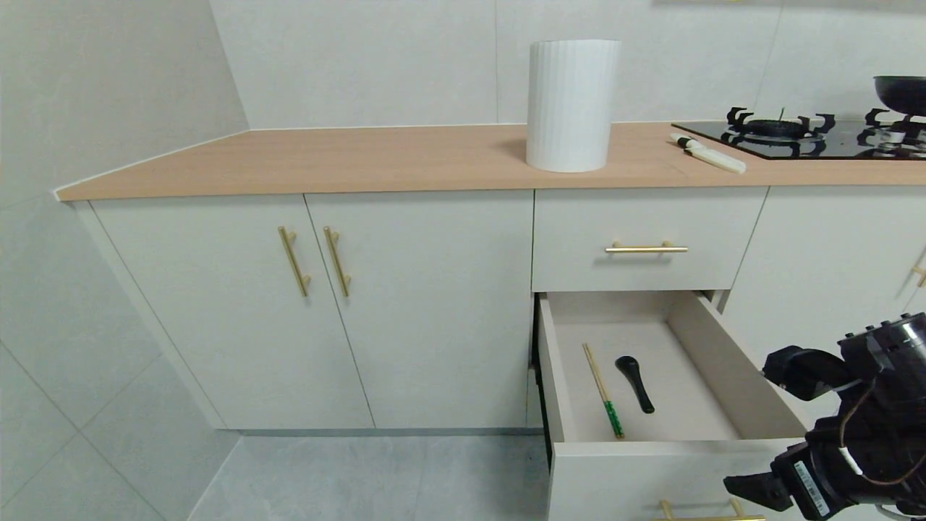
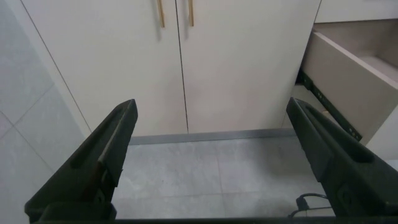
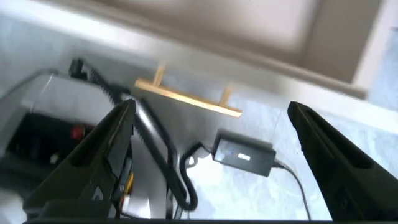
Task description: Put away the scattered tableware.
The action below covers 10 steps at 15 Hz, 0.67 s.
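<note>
— Head view: how is the right gripper (image 1: 752,428) sitting?
— It's hanging wide open, gripping nothing, by the drawer's (image 1: 731,376) front corner; its arm is running off the frame.
— The left gripper (image 2: 211,104)?
— Also gaping empty, facing cupboard doors (image 2: 186,74) and floor (image 2: 217,174).
— Tableware?
— Chopsticks (image 1: 602,391) and spoon (image 1: 635,383) are lying side by side in the drawer; a white utensil (image 1: 707,153), hard to identify, is lying on the counter (image 1: 362,155) near the hob (image 1: 781,148).
</note>
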### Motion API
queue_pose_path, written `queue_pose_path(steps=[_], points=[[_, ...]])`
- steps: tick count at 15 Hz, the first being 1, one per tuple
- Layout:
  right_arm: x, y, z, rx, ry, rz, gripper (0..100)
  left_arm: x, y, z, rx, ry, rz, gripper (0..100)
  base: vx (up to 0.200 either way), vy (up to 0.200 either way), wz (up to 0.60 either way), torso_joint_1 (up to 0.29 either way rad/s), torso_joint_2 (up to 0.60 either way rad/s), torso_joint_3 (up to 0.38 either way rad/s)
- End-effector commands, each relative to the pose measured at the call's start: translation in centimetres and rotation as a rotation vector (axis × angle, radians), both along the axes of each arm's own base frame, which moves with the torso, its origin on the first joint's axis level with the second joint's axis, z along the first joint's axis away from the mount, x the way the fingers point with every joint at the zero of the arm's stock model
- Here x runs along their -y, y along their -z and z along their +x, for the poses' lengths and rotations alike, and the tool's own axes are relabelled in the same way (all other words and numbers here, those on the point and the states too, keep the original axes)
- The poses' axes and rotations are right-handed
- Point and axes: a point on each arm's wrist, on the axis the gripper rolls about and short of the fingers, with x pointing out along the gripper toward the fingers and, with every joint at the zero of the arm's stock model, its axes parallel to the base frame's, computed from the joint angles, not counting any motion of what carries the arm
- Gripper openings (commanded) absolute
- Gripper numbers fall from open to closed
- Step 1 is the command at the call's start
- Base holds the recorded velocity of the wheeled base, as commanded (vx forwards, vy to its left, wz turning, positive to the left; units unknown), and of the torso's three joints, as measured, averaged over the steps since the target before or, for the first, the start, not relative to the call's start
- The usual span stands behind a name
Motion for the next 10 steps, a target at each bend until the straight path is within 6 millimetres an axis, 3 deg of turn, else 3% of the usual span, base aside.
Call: queue_pose_path(steps=[1, 5, 10], points=[[-0.9, 1.3, 0.0, -0.059, -0.043, -0.024, 100, 0.0, 0.0, 0.0, 0.000, 0.000, 0.000, 100, 0.000, 0.000, 0.00, 0.000, 0.00, 0.000], [-2.3, 3.2, 1.2, -0.143, -0.066, -0.049, 100, 0.0, 0.0, 0.0, -0.001, 0.000, 0.000, 100, 0.000, 0.000, 0.00, 0.000, 0.00, 0.000], [-4.2, 4.5, 3.1, -0.195, 0.092, -0.026, 100, 0.0, 0.0, 0.0, 0.000, 0.000, 0.000, 100, 0.000, 0.000, 0.00, 0.000, 0.00, 0.000]])
